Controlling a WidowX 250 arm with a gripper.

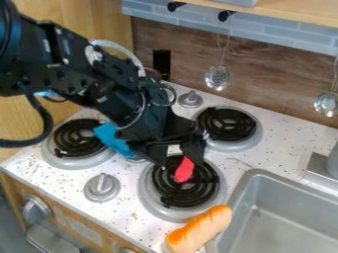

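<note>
Okay, the speckled white stovetop (129, 210) takes up most of the scene, wood-look wall panel (175, 44) behind it. Black arm (86, 69) comes in from upper left, slanting down over the stove. Grey sink (264, 176) at lower right, grey faucet base (320, 169) at its back edge.

Three black-coil burners in view: front one (149, 193) nearest the sink, back one (251, 134) nearest the wall, left one (72, 140) partly behind the arm.

Claw (180, 162) hangs over the front burner, tips pointing down. Partly open, clear gap between the fingers. Can't tell from here if it has hold of anything. Tan roll with an orange top (200, 229) lies on the near side of that burner, by the sink's corner.

Two ladles hang at the wall, one nearer the middle (217, 77), one at far right (326, 104). Crumpled blue thing (113, 139) beside the claw, near the left burner. Round knob (102, 187) sits between left and front burners. Small red piece (184, 171) is right at the fingertips, over the front coil; contact unclear.
</note>
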